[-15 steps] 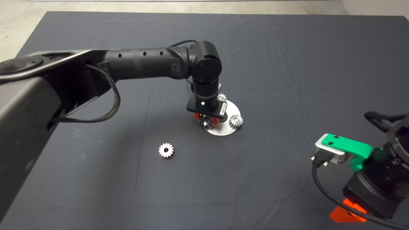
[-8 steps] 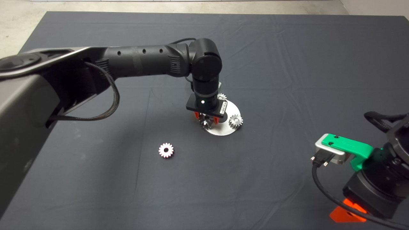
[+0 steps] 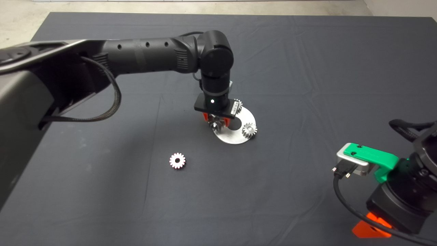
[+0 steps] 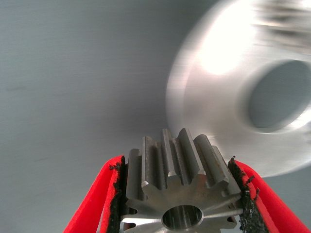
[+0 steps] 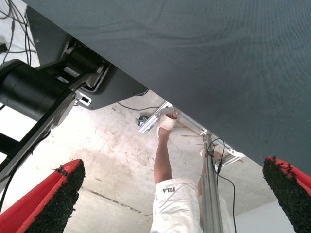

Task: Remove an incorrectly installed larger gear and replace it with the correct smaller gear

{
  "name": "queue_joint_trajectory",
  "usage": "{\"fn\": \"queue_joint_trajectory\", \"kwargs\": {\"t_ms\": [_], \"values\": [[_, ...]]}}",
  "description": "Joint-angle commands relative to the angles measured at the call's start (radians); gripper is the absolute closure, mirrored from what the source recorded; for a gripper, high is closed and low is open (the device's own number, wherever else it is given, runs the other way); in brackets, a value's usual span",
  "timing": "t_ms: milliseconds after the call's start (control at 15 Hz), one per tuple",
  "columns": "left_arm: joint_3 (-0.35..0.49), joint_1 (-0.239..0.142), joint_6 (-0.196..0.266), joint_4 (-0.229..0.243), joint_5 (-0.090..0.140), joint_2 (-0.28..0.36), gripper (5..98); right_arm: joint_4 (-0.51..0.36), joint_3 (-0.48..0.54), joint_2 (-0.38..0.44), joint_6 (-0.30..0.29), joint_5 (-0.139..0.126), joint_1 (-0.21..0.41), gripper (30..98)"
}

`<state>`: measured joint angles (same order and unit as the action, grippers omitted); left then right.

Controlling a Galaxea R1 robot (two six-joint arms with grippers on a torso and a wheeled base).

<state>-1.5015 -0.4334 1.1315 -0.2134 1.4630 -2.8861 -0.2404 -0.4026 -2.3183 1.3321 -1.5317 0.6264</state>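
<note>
My left gripper (image 3: 215, 121) is shut on the larger gear (image 3: 214, 124), a thick steel gear with deep star-like teeth. It holds the gear just above the left edge of the round silver plate (image 3: 233, 138). In the left wrist view the gear (image 4: 182, 191) sits between the red fingers (image 4: 99, 199). The smaller gear (image 3: 177, 160), pale with fine teeth, lies loose on the mat to the front left of the plate. My right gripper (image 3: 370, 228) is parked at the lower right, open and empty.
Two more small fine-toothed gears stand on the plate, one at its right (image 3: 249, 130) and one at its far edge (image 3: 237, 104). The plate's dark centre hole (image 3: 234, 125) shows, blurred in the left wrist view (image 4: 279, 94). A person's legs (image 5: 167, 160) show beyond the mat.
My left gripper has risen and shifted a little to the left with the larger gear in it, taking the gear off the plate. The right arm has not moved.
</note>
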Motion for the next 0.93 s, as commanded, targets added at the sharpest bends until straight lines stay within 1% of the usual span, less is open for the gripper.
{"fn": "queue_joint_trajectory", "kwargs": {"t_ms": [0,133,400,467,533,667,867], "values": [[0.011,-0.037,-0.004,0.034,0.011,0.017,57.3,-0.025,0.002,0.003,0.004,-0.085,0.021,31.6],[0.014,-0.044,-0.010,0.034,0.013,0.041,57.3,-0.025,0.002,0.003,0.004,-0.085,0.021,31.6],[0.015,-0.040,-0.016,0.031,0.017,0.084,57.3,-0.025,0.002,0.003,0.004,-0.085,0.021,31.6],[0.017,-0.038,-0.021,0.031,0.016,0.111,57.3,-0.025,0.002,0.003,0.004,-0.085,0.021,31.6],[0.032,-0.038,-0.031,0.031,0.014,0.151,57.3,-0.025,0.002,0.003,0.005,-0.085,0.021,31.6],[0.089,-0.038,-0.033,0.025,0.010,0.229,57.3,-0.025,0.002,0.003,0.005,-0.085,0.021,31.6],[0.110,-0.029,-0.035,0.020,0.010,0.286,57.3,-0.025,0.002,0.003,0.004,-0.085,0.021,31.6]]}}
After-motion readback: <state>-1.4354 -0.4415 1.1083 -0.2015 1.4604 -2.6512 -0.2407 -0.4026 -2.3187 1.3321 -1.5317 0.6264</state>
